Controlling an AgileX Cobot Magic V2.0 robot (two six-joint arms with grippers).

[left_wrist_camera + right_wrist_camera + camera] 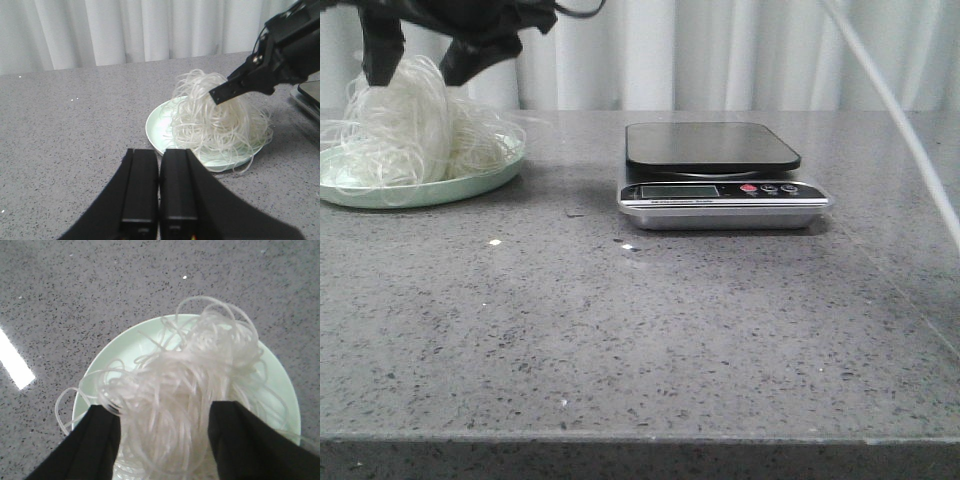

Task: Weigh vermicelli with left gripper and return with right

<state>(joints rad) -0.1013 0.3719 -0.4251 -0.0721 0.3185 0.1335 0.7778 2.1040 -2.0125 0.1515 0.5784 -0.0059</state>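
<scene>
Vermicelli (pixel 415 125): heaped on green plate (pixel 430 187), left of scale (pixel 720 175). Right tool (pixel 415 65): spread wide, fingers straddling heap's top. Left tool (pixel 160 190): fingers pressed together, empty, near plate.

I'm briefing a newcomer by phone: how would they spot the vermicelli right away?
On the grey speckled table, look far left, away from the black scale, to the pale green plate. The vermicelli is the fluffy heap of thin whitish loops on it, between the right pincer's fingers.
</scene>
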